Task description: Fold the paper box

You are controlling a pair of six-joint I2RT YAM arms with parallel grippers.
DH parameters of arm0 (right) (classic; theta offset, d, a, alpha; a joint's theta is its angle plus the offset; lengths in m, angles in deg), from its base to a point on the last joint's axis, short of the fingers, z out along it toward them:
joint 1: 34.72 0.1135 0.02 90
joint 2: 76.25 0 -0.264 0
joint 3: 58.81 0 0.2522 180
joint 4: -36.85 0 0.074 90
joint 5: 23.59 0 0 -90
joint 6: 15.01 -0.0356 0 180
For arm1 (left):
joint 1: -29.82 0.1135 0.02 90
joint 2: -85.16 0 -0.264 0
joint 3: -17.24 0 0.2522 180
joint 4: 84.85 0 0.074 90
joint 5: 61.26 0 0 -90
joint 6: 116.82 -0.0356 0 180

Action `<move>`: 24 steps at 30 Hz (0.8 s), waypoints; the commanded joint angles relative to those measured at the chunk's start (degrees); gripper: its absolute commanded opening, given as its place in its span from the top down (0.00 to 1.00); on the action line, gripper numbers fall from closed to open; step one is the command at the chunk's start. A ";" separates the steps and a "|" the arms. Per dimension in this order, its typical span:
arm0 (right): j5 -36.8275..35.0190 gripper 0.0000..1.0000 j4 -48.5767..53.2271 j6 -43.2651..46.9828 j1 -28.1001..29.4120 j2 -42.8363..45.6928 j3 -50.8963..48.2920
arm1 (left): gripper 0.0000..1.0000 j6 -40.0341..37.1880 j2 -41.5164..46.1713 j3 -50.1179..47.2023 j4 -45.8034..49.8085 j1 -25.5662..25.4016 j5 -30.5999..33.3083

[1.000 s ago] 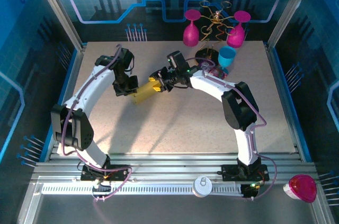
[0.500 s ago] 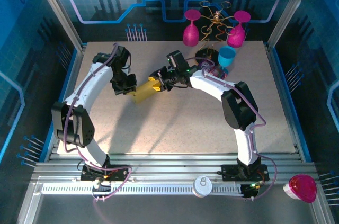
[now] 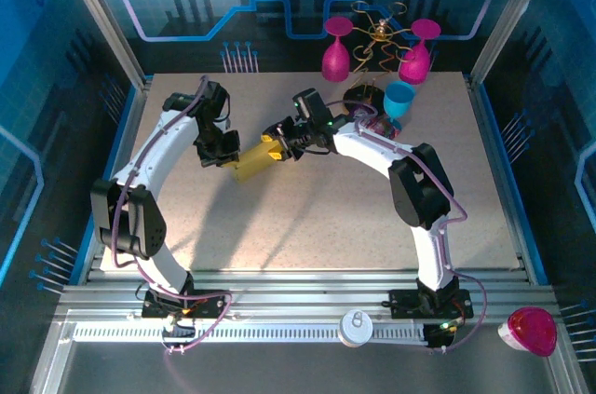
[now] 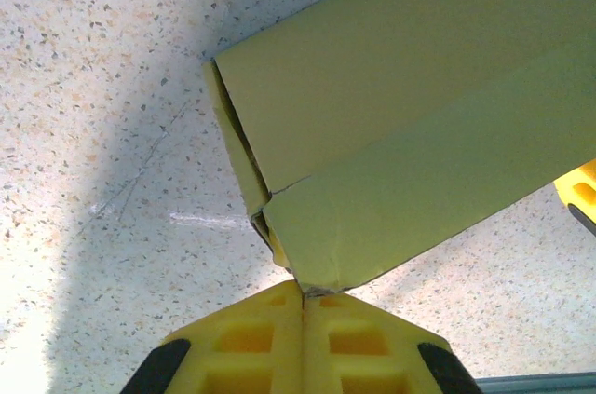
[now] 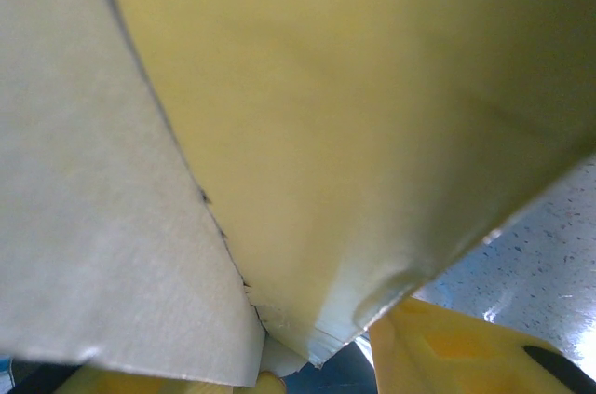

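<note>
Paper box [image 3: 250, 164] sits between the two arms, over the far half of the surface a bit left of centre, well apart from the blue cup [image 3: 400, 100] near the far edge. It looks lifted rather than lying flat, going by the shadow under it, but can't confirm. Left jaws are together, the yellow fingers [image 4: 251, 347] pinching one bottom corner of the box [image 4: 391, 115]. Right jaws are part open and look clamped on the opposite end; cardboard [image 5: 372, 115] drops between the fingers [image 5: 456, 347] there. My read on why it's held at both ends: each arm braces a side so the sheet stays in shape while a panel or flap gets pushed round, since thin card would flop with one grip. Box state is partly formed, a flattish sleeve, not a closed box. Left wrist view has two yellow panels meeting along a crease, the open end toward the left with doubled walls visible, and a slight crumple at the pinched corner. Right wrist view has the paler inside face on the left, yellow outer face on the right, a rough cut edge between them, and a dented corner at the grip.
</note>
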 commanded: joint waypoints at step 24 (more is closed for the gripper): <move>-0.24 0.62 2.76 1.20 0.44 -2.09 1.92 | 0.89 -0.29 0.63 -3.39 -0.03 -0.90 1.92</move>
